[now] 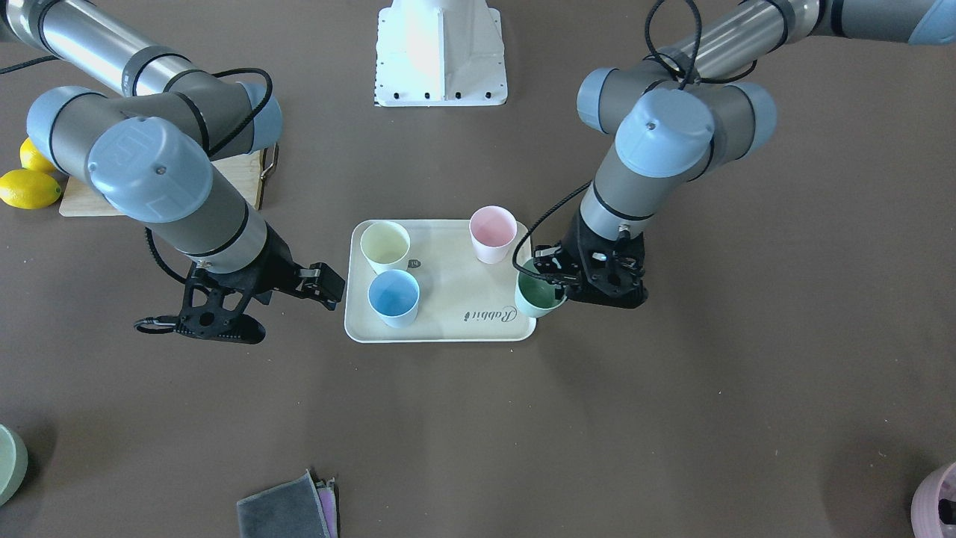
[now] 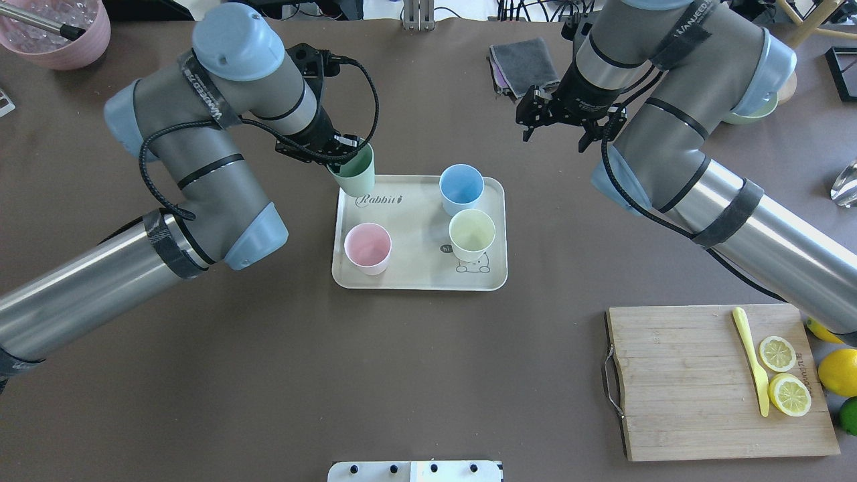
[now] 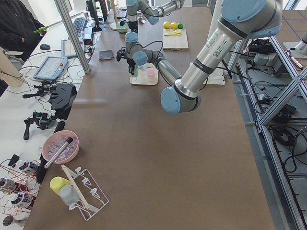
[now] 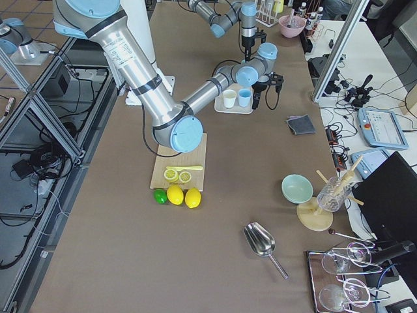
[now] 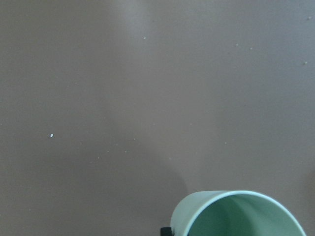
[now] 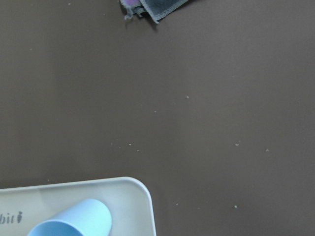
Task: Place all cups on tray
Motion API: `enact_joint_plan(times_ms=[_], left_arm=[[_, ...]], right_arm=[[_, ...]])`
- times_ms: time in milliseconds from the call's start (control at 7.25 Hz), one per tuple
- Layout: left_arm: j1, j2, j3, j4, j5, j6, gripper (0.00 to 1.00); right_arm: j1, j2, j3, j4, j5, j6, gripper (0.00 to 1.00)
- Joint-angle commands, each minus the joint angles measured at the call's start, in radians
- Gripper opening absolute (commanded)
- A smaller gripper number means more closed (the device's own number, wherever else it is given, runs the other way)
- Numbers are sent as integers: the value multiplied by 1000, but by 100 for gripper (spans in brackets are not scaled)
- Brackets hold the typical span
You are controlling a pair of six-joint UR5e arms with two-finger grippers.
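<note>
Brown matte surface [image 2: 268, 375] fills your workspace, and both arms reach over its far half. Your left arm [image 2: 201, 161] bends in from one side and your right arm [image 2: 669, 134] from the other, with the tray [image 2: 415, 286] lying flat between them. A wooden cutting board [image 2: 683, 381] lies well apart from the tray, near the base of the right arm.

Three cups stand upright on the tray, mouths up. The pale pink cup [image 2: 367, 248] is at the near corner on your left arm's side. The pale yellow cup [image 2: 472, 234] and the light blue cup [image 2: 461, 189] stand just beside each other along the end on your right arm's side, the blue one farther from the robot.

The mint green cup [image 2: 355, 175] is at the tray's far corner on the left arm's side, next to the "Rabbit" script. It is tilted and its base overlaps the tray's rim; you cannot tell whether it touches the tray. Your left tool [image 2: 343, 150] pinches this cup at its rim, coming in from outside the tray.

Your right tool [image 2: 554, 134] is spread and holds nothing. It hangs over bare surface just off the tray's end nearest the light blue cup, apart from every cup.
</note>
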Motion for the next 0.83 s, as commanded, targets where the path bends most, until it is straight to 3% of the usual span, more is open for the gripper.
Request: enact_joint_plan(times_ms=[0, 414, 552, 690], left_arm=[[30, -30, 99, -91, 36, -21, 0], [55, -24, 113, -108, 36, -21, 0], [63, -21, 110, -105, 36, -18, 9], [66, -12, 101, -105, 36, -18, 10]], right_arm=[[21, -39, 2, -2, -1, -70, 100], [25, -51, 1, 0, 0, -82, 100], [25, -62, 4, 0, 0, -82, 100], [27, -62, 4, 0, 0, -82, 100]])
